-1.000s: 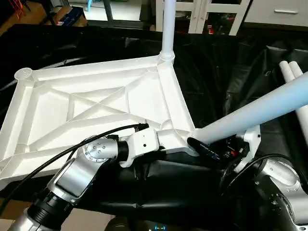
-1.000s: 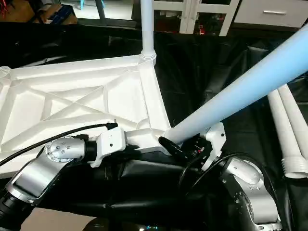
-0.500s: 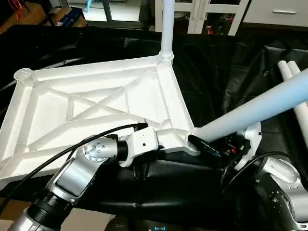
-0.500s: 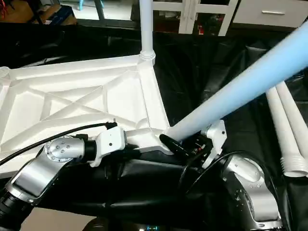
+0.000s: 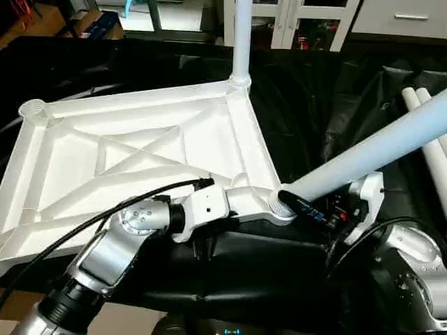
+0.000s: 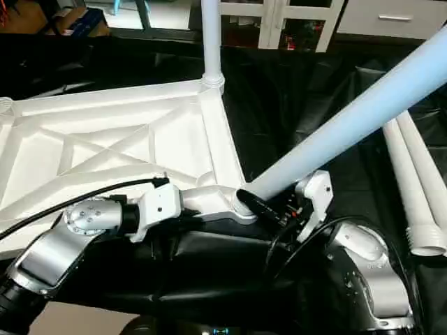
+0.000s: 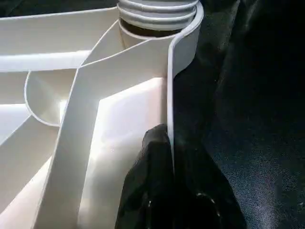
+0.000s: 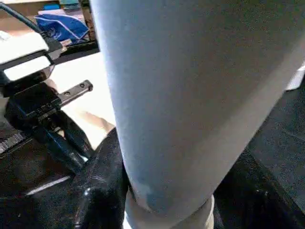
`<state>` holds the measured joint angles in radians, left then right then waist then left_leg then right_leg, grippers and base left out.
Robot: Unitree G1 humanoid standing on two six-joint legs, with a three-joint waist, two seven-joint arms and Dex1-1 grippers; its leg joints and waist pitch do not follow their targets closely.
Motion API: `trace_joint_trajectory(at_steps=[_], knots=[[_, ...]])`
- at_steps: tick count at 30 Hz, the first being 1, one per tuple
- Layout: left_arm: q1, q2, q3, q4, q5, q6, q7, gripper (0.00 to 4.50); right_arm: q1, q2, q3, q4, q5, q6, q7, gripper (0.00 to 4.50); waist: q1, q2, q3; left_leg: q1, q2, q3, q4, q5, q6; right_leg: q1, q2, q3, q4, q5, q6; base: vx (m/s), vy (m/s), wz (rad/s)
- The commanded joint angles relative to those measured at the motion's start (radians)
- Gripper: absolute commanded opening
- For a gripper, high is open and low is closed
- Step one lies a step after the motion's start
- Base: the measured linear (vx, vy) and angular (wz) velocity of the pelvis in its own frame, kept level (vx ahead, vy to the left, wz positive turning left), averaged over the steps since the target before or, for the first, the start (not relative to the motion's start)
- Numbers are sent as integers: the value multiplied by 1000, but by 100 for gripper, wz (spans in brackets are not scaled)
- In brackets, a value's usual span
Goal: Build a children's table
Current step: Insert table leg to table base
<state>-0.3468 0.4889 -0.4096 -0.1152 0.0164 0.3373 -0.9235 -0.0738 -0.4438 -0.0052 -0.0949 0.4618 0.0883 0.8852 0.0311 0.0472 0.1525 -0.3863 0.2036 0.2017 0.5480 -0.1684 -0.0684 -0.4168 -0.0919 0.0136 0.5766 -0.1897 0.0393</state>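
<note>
The white table top lies upside down on black cloth, X-ribs facing up. One white leg stands upright in its far right corner socket. A second leg leans steeply to the right, its threaded end at the near right corner socket. My left gripper is shut on the top's rim just beside that socket. My right gripper grips the leaning leg near its lower end, with a black finger pressed against each side.
Two spare white legs lie side by side on the black cloth at the right. The far left corner socket is open. White cabinets stand behind the work area.
The right gripper's fingers have closed in on the leaning leg. The leg has shifted slightly, and its threaded end now shows at the near right socket. The left gripper has held still.
</note>
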Motion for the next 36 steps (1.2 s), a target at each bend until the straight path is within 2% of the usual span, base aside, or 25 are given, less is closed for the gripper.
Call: trace_joint_trajectory(at_steps=[1, 6, 9, 12, 13, 14, 18, 21, 23, 25, 26, 27, 28, 30, 34, 36], knots=[[38, 16, -30, 47, 22, 22, -4, 0, 0, -14, 10, 7, 7, 21, 32, 193, -3, -17, -51, 18, 11, -1, -51, -123, 107, 36, -12, 4, -47, -16, -250, 0, 0, 0], [36, 19, -33, 48, 24, 19, -9, 0, -23, -68, 48, 30, -8, 69, 92, 191, -3, -15, -50, 19, 11, -1, -49, -120, 110, 38, -12, 3, -46, -4, -261, 0, 0, 0], [32, 16, -40, 48, 25, 16, -14, 0, -62, -131, 107, 68, -49, 104, 185, 191, -2, -15, -54, 20, 10, 0, -45, -93, 123, 41, -10, 4, -41, 49, -275, 0, 0, 0], [26, 13, -43, 50, 25, 14, -17, 0, -92, -175, 154, 98, -80, 142, 244, 191, 0, -15, -55, 20, 11, 1, -44, -86, 131, 43, -11, 2, -39, 62, -284, 0, 0, 0], [24, 12, -44, 52, 25, 12, -17, 0, -104, -186, 168, 113, -93, 146, 259, 191, 0, -16, -60, 21, 12, 0, -42, -80, 134, 45, -12, 2, -37, 67, -292, 0, 0, 0], [19, 11, -43, 56, 25, 11, -18, 0, -120, -193, 180, 132, -102, 145, 276, 191, 1, -15, -59, 21, 12, 0, -42, -79, 137, 44, -12, 1, -37, 65, -296, 0, 0, 0], [13, 16, -39, 69, 30, 2, -20, 0, -159, -205, 219, 173, -118, 155, 320, 191, 6, -14, -69, 24, 14, 0, -39, -79, 140, 47, -14, 0, -35, 64, -316, 0, 0, 0], [11, 16, -38, 73, 32, 1, -17, 0, -173, -207, 240, 190, -133, 155, 333, 191, 5, -15, -71, 23, 14, 0, -39, -84, 140, 47, -13, -1, -35, 59, -318, 0, 0, 0], [11, 15, -42, 78, 34, 5, -15, 0, -194, -209, 297, 229, -176, 163, 361, 191, 5, -12, -69, 25, 16, 0, -41, -110, 130, 46, -15, -1, -39, 28, -319, 0, 0, 0], [11, 15, -45, 78, 34, 7, -16, 0, -198, -210, 314, 243, -191, 164, 368, 191, 3, -13, -70, 25, 16, 0, -43, -134, 115, 46, -15, -2, -41, -3, -316, 0, 0, 0], [13, 15, -48, 77, 34, 8, -16, 0, -201, -206, 329, 255, -199, 169, 373, 191, 4, -4, -66, 28, 17, -1, -46, -156, 103, 42, -16, -2, -44, -26, -311, 0, 0, 0], [13, 15, -48, 77, 34, 8, -16, 0, -201, -206, 329, 255, -199, 169, 373, 191, 2, -8, -66, 30, 17, -1, -49, -190, 87, 42, -15, -1, -49, -54, -306, 0, 0, 0], [14, 13, -53, 70, 32, 14, -18, 0, -214, -186, 344, 286, -212, 160, 365, 191, 3, -3, -63, 31, 18, -3, -51, -205, 78, 42, -17, -1, -49, -68, -303, 0, 0, 0], [10, 8, -57, 70, 32, 16, -18, 0, -229, -166, 347, 310, -215, 156, 357, 191, 0, -7, -62, 33, 17, -4, -57, -262, 49, 40, -15, -1, -55, -120, -294, 0, 0, 0], [9, 5, -60, 70, 31, 15, -22, 0, -237, -148, 344, 327, -209, 170, 350, 191, -3, -10, -60, 34, 18, -7, -63, -306, 25, 39, -15, 1, -61, -173, -272, 0, 0, 0], [10, 4, -59, 67, 29, 16, -21, 0, -240, -120, 320, 351, -204, 160, 315, 191, -5, -23, -57, 30, 17, -6, -65, -306, 28, 37, -14, 3, -65, -190, -259, 0, 0, 0]])
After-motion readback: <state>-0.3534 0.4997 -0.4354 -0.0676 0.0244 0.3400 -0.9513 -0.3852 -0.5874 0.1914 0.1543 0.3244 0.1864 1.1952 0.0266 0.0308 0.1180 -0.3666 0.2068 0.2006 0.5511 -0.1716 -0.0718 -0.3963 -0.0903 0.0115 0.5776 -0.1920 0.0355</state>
